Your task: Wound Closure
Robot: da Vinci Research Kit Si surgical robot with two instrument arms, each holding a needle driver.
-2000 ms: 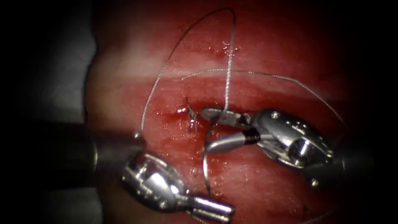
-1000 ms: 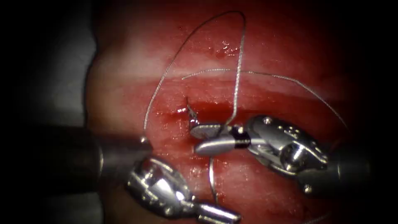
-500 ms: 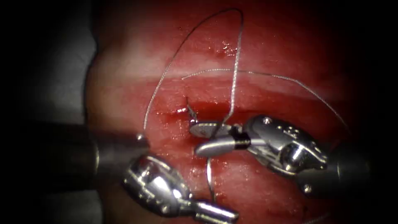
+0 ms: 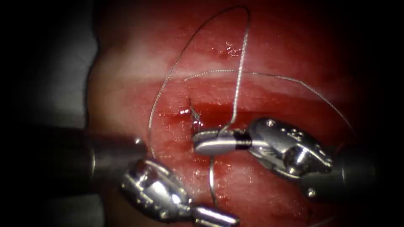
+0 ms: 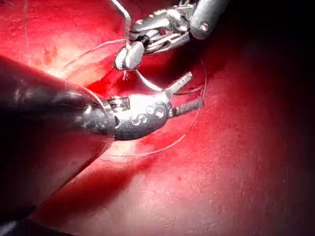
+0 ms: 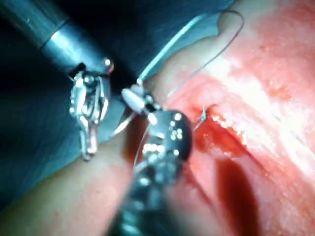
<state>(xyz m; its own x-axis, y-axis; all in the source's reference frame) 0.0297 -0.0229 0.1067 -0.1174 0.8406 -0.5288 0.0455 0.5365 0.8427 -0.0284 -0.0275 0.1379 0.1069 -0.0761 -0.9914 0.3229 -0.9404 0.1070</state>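
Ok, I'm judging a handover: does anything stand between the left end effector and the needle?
Nothing visible does. The left end effector, open and empty, sits beside the needle, which the right end effector holds near its thread end, seemingly outside the tissue.

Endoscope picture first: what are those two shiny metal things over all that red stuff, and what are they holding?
They are the tips of a practice surgery robot's two thin arms. The endoscope picture looks down from above and in front. The other two pictures look along each arm from very close.

The red stuff is the tissue, a piece of pork belly with a cut in it. There is no patient.

The right tool has its jaws shut on the curved needle near one end. The thread loops up from about that spot. The needle seems to be out of the tissue and curves toward the left tool, whose jaws are open and hold nothing.
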